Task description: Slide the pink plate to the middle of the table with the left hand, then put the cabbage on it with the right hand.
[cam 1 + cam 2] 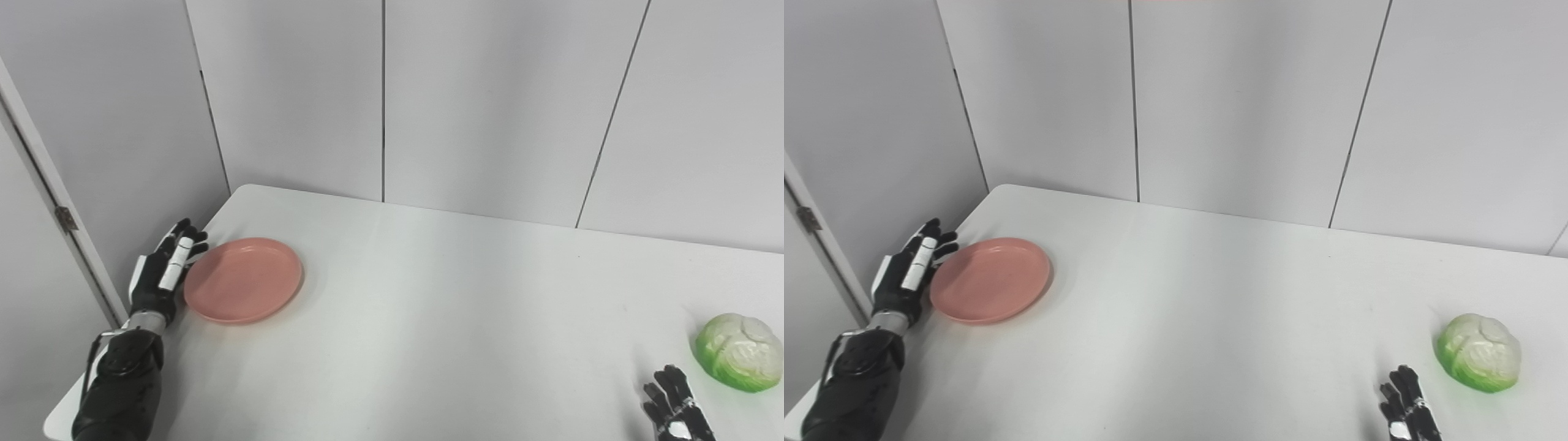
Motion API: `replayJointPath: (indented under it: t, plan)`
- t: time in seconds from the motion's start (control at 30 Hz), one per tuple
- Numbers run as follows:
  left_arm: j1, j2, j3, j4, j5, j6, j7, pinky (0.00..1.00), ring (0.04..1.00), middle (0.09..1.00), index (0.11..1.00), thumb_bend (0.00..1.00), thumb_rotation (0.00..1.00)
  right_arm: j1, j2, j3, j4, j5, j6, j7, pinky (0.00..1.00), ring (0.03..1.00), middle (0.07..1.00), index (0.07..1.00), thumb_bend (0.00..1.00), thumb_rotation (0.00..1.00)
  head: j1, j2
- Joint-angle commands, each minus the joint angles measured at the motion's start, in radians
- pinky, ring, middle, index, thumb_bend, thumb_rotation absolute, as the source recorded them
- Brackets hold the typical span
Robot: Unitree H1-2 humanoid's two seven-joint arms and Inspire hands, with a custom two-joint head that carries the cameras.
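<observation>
Bare pink plate (243, 280) beside left hand (160, 274), fingers (181, 252) straight, holding nothing; pale green cabbage (740, 351) on bench (441, 306); right hand (677, 409) empty, fingers spread.

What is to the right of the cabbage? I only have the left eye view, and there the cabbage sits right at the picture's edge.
Observer: In the right eye view, a stretch of bare white table runs on past the cabbage to the picture's edge. Nothing else lies beside it.
Operator: Does the table's right edge show there?
Observer: No, the tabletop reaches the frame's edge without ending. What does appear is one more wall seam at the far right, just above the table's back edge. Your view cuts it off.
</observation>
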Motion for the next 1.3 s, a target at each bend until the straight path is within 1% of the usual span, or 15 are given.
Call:
replayJointPath:
  t: [0.0, 0.07, 0.2, 0.4, 0.5, 0.57, 0.7, 0.83, 0.93, 0.97, 1.0, 1.07, 1.1, 1.17, 1.27]
  plan:
    - [-0.044, -0.026, -0.030, -0.013, 0.007, -0.006, -0.056, 0.65, 0.798, 0.800, 0.872, 0.90, 0.78, 0.004, 0.007, 0.006, -0.019, -0.006, 0.018, 0.000, 0.97, 0.951, 0.961, 0.960, 0.74, 0.78, -0.002, 0.001]
    - [-0.050, -0.034, -0.037, -0.017, 0.003, -0.007, -0.064, 0.65, 0.792, 0.787, 0.866, 0.90, 0.78, 0.004, 0.011, 0.008, -0.022, -0.012, 0.019, -0.003, 0.97, 0.950, 0.960, 0.959, 0.74, 0.78, -0.006, 0.003]
    - [-0.049, -0.052, -0.047, -0.058, -0.003, 0.028, -0.076, 0.64, 0.792, 0.781, 0.864, 0.90, 0.78, 0.003, 0.017, 0.010, -0.025, -0.014, 0.018, -0.005, 0.97, 0.944, 0.955, 0.955, 0.73, 0.78, -0.013, 0.008]
    - [-0.046, -0.069, -0.076, -0.073, 0.017, 0.018, -0.085, 0.63, 0.787, 0.777, 0.858, 0.91, 0.78, -0.003, 0.028, 0.017, -0.020, -0.035, 0.007, -0.008, 0.95, 0.936, 0.947, 0.952, 0.74, 0.79, -0.041, 0.019]
    - [-0.044, -0.074, -0.092, -0.066, 0.030, 0.008, -0.081, 0.62, 0.788, 0.785, 0.864, 0.90, 0.81, -0.008, 0.035, 0.023, -0.020, -0.047, 0.005, -0.012, 0.94, 0.927, 0.943, 0.949, 0.74, 0.79, -0.061, 0.031]
    - [-0.036, -0.077, -0.099, -0.083, 0.032, 0.024, -0.081, 0.59, 0.793, 0.791, 0.867, 0.89, 0.82, -0.010, 0.039, 0.026, -0.023, -0.056, 0.005, -0.015, 0.94, 0.926, 0.945, 0.954, 0.74, 0.80, -0.070, 0.037]
    - [-0.007, -0.097, -0.111, -0.140, 0.017, 0.058, -0.094, 0.61, 0.809, 0.812, 0.891, 0.88, 0.82, -0.015, 0.048, 0.034, -0.030, -0.070, 0.007, -0.026, 0.91, 0.917, 0.937, 0.946, 0.75, 0.79, -0.087, 0.052]
    - [0.025, -0.131, -0.115, -0.203, 0.009, 0.104, -0.089, 0.67, 0.827, 0.821, 0.897, 0.87, 0.84, -0.021, 0.056, 0.041, -0.032, -0.078, 0.010, -0.035, 0.91, 0.915, 0.930, 0.939, 0.76, 0.79, -0.105, 0.065]
    - [0.046, -0.159, -0.117, -0.245, 0.005, 0.147, -0.084, 0.68, 0.844, 0.833, 0.890, 0.90, 0.85, -0.026, 0.060, 0.048, -0.039, -0.088, 0.019, -0.042, 0.91, 0.914, 0.931, 0.941, 0.77, 0.79, -0.121, 0.079]
    - [0.050, -0.165, -0.115, -0.255, 0.004, 0.161, -0.081, 0.71, 0.851, 0.835, 0.884, 0.92, 0.85, -0.027, 0.061, 0.051, -0.041, -0.091, 0.022, -0.045, 0.91, 0.914, 0.929, 0.940, 0.77, 0.80, -0.121, 0.079]
    - [0.067, -0.192, -0.111, -0.290, -0.008, 0.199, -0.063, 0.78, 0.872, 0.856, 0.887, 0.94, 0.85, -0.029, 0.063, 0.054, -0.044, -0.090, 0.025, -0.047, 0.91, 0.917, 0.930, 0.940, 0.77, 0.80, -0.131, 0.085]
    - [0.096, -0.238, -0.104, -0.355, -0.021, 0.262, -0.028, 0.82, 0.884, 0.869, 0.889, 0.95, 0.86, -0.033, 0.066, 0.059, -0.047, -0.090, 0.032, -0.050, 0.91, 0.918, 0.931, 0.940, 0.77, 0.80, -0.142, 0.090]
    - [0.107, -0.256, -0.102, -0.382, -0.023, 0.286, -0.011, 0.90, 0.907, 0.888, 0.893, 0.95, 0.87, -0.034, 0.067, 0.061, -0.049, -0.091, 0.036, -0.052, 0.91, 0.915, 0.932, 0.939, 0.77, 0.80, -0.142, 0.090]
    - [0.127, -0.289, -0.106, -0.424, -0.011, 0.312, 0.020, 0.96, 0.925, 0.904, 0.900, 0.94, 0.89, -0.039, 0.071, 0.066, -0.052, -0.095, 0.044, -0.056, 0.91, 0.912, 0.932, 0.938, 0.76, 0.79, -0.156, 0.096]
    - [0.162, -0.350, -0.126, -0.500, 0.017, 0.344, 0.070, 1.00, 0.940, 0.916, 0.906, 0.93, 0.91, -0.046, 0.081, 0.075, -0.056, -0.102, 0.058, -0.064, 0.91, 0.907, 0.929, 0.937, 0.76, 0.78, -0.174, 0.099]
